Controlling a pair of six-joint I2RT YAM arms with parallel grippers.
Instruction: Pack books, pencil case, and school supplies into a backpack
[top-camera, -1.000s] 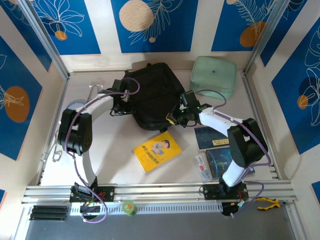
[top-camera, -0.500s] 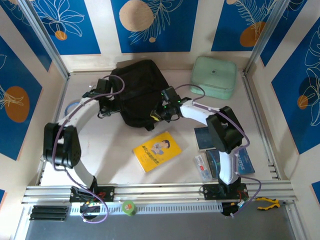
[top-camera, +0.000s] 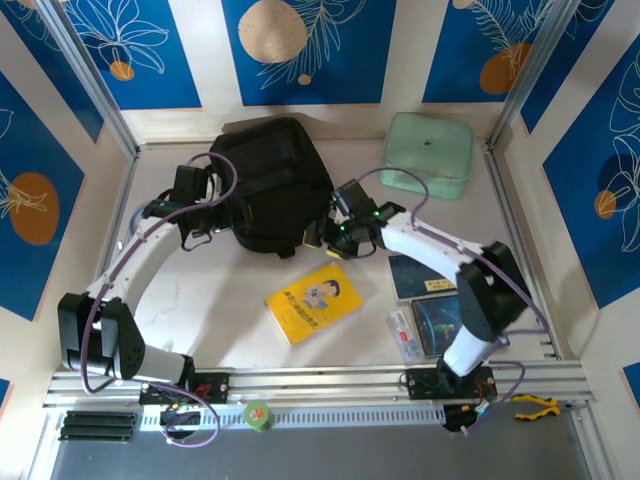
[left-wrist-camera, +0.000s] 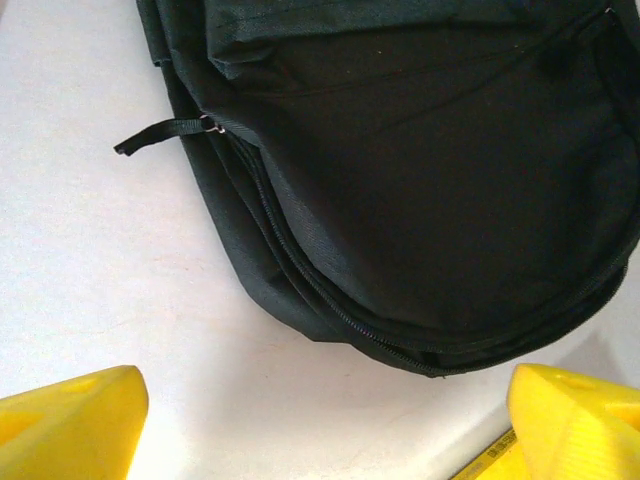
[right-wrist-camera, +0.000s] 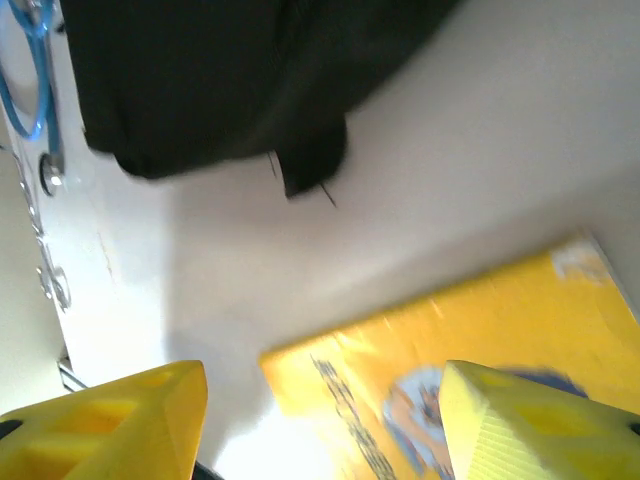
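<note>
- 2 grippers, both spread wide with nothing between the fingers: left gripper is by the backpack's left side, right gripper is off its near right corner.
- Yellow book lies flat just toward the bases from the right gripper, long axis diagonal, so I'd say the right arm is nearer.
- Can't tell if the zip is open.
- Blue book is half under the right arm, with the pencil case beside it.

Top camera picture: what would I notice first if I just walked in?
The big black backpack lies toward the back of the table. A bright yellow book lies in front of it, and a mint-green pouch sits in the back right corner.
</note>
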